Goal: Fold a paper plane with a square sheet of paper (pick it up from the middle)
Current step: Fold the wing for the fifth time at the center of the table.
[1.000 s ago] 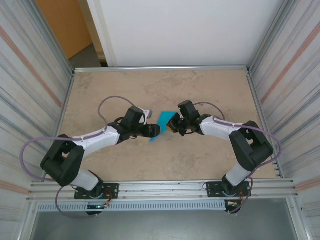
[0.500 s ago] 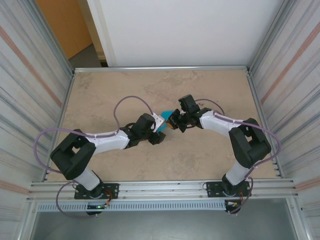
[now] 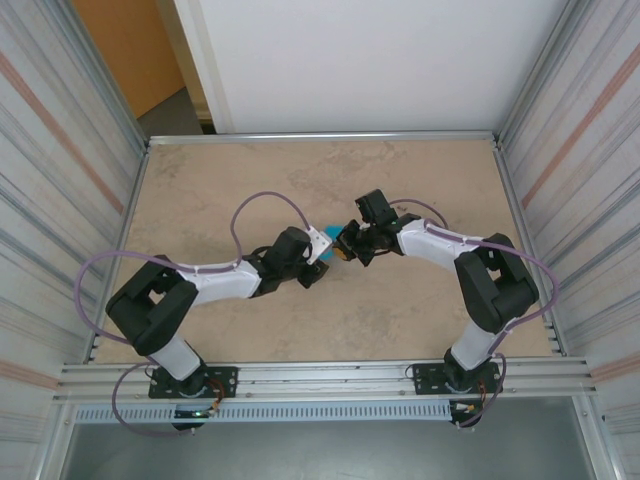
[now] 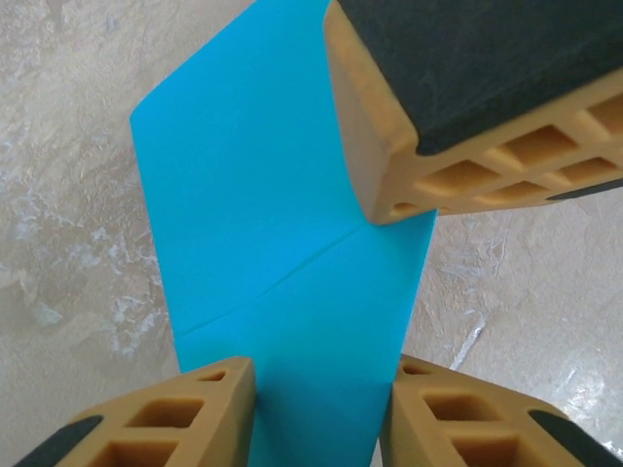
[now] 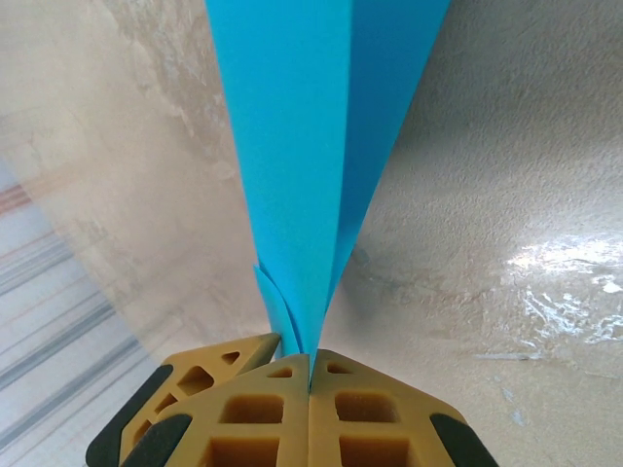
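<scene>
**Folded paper between two grippers, mid-table**

We see the left gripper point(image 4: 316, 389) with its jaws partly open, one finger on either side of the folded blue paper point(image 4: 263, 195); we cannot confirm a grip. Just beyond, the right gripper point(image 5: 310, 362) is pinched tight on the paper's narrow end, over the middle of the table point(image 3: 250, 180).

White-and-black jointed left arm point(image 3: 215, 280), matching right arm point(image 3: 450, 250), looping mauve cables point(image 3: 262, 200), black base mounts point(image 3: 190, 385), tan honeycomb-ribbed fingers point(image 4: 195, 418) with black rubber pads point(image 4: 467, 58)
</scene>
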`<state>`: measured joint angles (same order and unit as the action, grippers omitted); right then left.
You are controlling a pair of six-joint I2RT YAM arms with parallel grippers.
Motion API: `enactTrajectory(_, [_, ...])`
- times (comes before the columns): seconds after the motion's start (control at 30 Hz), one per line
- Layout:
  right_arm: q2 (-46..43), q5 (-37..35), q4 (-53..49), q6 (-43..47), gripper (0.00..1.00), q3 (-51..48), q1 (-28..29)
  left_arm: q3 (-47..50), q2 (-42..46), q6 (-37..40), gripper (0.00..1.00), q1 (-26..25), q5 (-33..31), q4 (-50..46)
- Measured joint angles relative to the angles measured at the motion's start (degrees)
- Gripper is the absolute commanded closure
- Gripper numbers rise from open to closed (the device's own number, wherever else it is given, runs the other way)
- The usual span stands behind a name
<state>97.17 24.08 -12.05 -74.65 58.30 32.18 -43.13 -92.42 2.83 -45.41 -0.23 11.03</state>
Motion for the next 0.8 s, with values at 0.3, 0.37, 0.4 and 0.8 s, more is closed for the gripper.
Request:
enactTrajectory(0.3, [0.74,0.04,-0.07,0.00,0.95,0.00,0.04,0.74,-1.55,0.00,0.71,-0.09,1.92,1.92])
enactTrajectory(0.37, [1.09,0.04,-0.11,-0.07,0.93,0.00,0.04,0.79,-2.40,-0.04,0.72,-0.09,2.34,2.43])
enactTrajectory(0.4, [1.18,0.04,-0.22,-0.15,0.91,0.00,0.04,0.79,-2.71,-0.04,0.72,-0.09,2.60,2.58])
enactTrajectory(0.8, [1.03,0.00,-3.23,0.33,0.52,0.00,-1.46,2.05,-4.13,-1.42,0.80,0.68,6.71,2.99])
